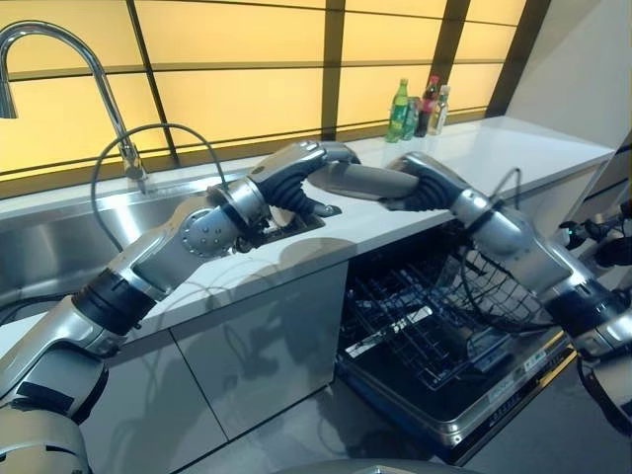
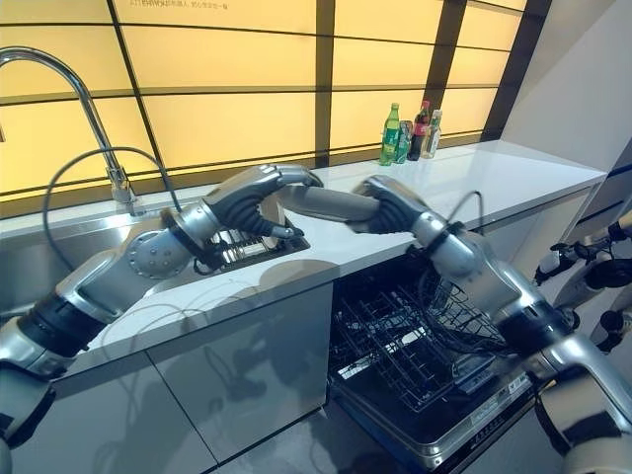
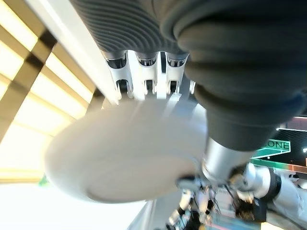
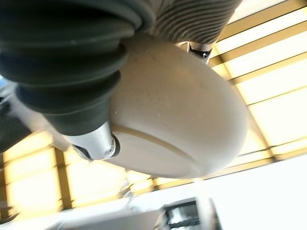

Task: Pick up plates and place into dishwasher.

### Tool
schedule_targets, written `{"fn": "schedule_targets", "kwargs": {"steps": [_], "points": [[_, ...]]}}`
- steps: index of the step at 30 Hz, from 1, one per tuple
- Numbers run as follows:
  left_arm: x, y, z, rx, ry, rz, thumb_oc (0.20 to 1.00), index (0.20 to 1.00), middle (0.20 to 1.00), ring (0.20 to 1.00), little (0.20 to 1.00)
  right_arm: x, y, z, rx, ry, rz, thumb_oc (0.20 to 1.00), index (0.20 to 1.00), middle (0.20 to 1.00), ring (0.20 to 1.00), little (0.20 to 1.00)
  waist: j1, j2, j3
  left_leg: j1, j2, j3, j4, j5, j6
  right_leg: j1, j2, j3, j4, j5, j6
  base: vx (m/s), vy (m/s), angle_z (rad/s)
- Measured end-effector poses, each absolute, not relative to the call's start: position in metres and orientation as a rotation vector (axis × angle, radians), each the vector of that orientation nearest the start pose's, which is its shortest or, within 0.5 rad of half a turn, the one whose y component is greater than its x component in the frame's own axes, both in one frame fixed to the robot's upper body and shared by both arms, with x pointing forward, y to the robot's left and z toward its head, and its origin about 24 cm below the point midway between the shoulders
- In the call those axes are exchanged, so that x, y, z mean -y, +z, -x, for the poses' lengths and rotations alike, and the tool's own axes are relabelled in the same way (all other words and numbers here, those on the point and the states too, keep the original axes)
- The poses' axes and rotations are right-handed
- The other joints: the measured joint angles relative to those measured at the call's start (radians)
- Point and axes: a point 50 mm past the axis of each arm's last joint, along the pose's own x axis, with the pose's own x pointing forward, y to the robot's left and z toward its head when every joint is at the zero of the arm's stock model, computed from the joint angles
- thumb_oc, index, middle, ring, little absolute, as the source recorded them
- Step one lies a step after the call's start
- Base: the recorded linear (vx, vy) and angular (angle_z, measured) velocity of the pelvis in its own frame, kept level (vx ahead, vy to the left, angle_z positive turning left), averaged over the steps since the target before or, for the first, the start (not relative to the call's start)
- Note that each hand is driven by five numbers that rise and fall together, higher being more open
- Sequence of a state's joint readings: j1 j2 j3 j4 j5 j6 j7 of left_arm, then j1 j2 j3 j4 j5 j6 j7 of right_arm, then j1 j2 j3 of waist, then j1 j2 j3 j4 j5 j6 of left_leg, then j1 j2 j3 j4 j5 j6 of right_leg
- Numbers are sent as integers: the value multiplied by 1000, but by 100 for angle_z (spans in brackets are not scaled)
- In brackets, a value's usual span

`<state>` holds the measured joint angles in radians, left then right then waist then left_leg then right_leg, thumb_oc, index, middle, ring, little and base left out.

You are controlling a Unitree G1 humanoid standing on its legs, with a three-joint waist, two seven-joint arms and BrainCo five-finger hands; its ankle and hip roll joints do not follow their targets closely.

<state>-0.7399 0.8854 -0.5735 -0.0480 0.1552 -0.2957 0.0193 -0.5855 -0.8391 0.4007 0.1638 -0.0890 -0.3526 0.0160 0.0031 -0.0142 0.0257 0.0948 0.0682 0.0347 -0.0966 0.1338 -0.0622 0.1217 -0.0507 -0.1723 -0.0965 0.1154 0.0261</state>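
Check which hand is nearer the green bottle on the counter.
Right. The right hand holds the plate above the countertop, on the green bottle's side; the left hand holds the plate's left edge, over the sink side.

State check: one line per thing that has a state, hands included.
plate: held in the air above the counter between both hands, roughly level
left hand: on the plate's left edge; fingers partly open
right hand: on the plate's right edge; fingers closed
dishwasher: door open, lower rack pulled out, no plates seen in it
faucet: no water seen running
bottles: upright at the counter's back
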Motion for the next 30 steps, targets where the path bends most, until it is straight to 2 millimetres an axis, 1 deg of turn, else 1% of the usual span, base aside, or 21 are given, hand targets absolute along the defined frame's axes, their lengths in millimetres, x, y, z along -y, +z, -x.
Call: {"fn": "schedule_targets", "kwargs": {"steps": [2,4,6,8,9,11,13,16,18,23,25,27,28,30], "points": [[-141,223,-304,828,-437,-1192,1000,1000,1000,1000,1000,195,187,-313,567,353,984,200,200,200,200,200,-17,4,5,-2,1,8,0,0,0,-5,1,6,0,1,1,-1,1,-14],[-162,225,-311,795,-319,-1287,1000,1000,1000,1000,1000,217,183,-308,492,308,1021,200,200,200,200,200,-25,10,16,-2,3,21,0,-1,-1,-14,3,25,0,0,-1,7,4,-16],[-189,226,-315,742,-193,-1364,1000,1000,1000,1000,1000,238,175,-301,410,268,1041,200,200,200,200,200,-43,12,25,-4,4,22,0,-1,-1,-16,6,30,0,0,-1,47,14,-7],[-212,227,-317,697,-78,-1388,1000,1000,1000,1000,1000,258,165,-290,335,231,1040,200,200,200,200,200,-56,12,34,-2,8,36,0,-3,-4,-26,9,46,0,-1,-2,17,16,-19],[-220,227,-316,686,-38,-1395,1000,1000,1000,1000,1000,263,160,-286,305,226,1039,200,200,200,200,200,-59,13,42,-2,10,43,0,-4,-5,-24,11,54,0,0,-2,0,14,-19],[-233,226,-313,671,34,-1394,1000,1000,1000,1000,1000,276,149,-276,230,227,1032,200,200,200,200,200,-71,14,61,-3,11,49,0,-4,-5,-28,12,58,0,1,0,4,13,-11],[-244,221,-312,638,80,-1391,1000,1000,1000,1000,1000,283,137,-268,152,244,1002,200,200,200,200,200,-81,17,66,-1,11,54,0,-6,-7,-30,12,62,0,1,0,8,7,-8],[-256,215,-309,618,142,-1408,1000,1000,1000,1000,1000,288,121,-261,44,291,987,200,200,200,200,200,-99,18,79,1,12,63,0,-9,-10,-32,12,68,0,1,0,20,-2,-9],[-261,212,-309,597,169,-1419,1000,1000,1000,1000,1000,291,111,-257,-22,307,951,200,200,200,200,200,-100,19,85,3,13,70,0,-11,-10,-33,13,73,0,2,1,31,-10,-11],[-270,211,-311,562,233,-1429,1000,1000,1000,1000,1000,298,84,-255,-149,320,862,200,200,200,200,200,-94,18,89,18,13,72,0,-17,-12,-21,13,74,-1,2,1,36,-14,-1],[-272,210,-311,547,249,-1433,1000,1000,1000,1000,1000,296,72,-256,-199,333,823,200,200,200,200,200,-92,19,92,17,13,72,0,-17,-12,-22,13,74,-1,2,1,15,-12,0],[-275,209,-313,526,259,-1440,1000,1000,1000,1000,1000,292,54,-259,-263,349,779,200,200,200,200,200,-90,19,92,16,13,72,0,-17,-12,-22,13,73,-1,2,1,0,0,0],[-275,209,-313,521,266,-1443,1000,1000,1000,1000,1000,288,46,-260,-293,366,765,200,200,200,200,200,-84,22,94,15,13,72,0,-17,-12,-22,12,71,0,2,1,0,0,0],[-269,212,-320,524,256,-1462,1000,1000,1000,1000,1000,284,28,-262,-368,376,715,200,200,200,200,200,-65,22,95,14,14,71,0,-17,-12,-23,12,64,0,2,1,5,-5,3]]}}
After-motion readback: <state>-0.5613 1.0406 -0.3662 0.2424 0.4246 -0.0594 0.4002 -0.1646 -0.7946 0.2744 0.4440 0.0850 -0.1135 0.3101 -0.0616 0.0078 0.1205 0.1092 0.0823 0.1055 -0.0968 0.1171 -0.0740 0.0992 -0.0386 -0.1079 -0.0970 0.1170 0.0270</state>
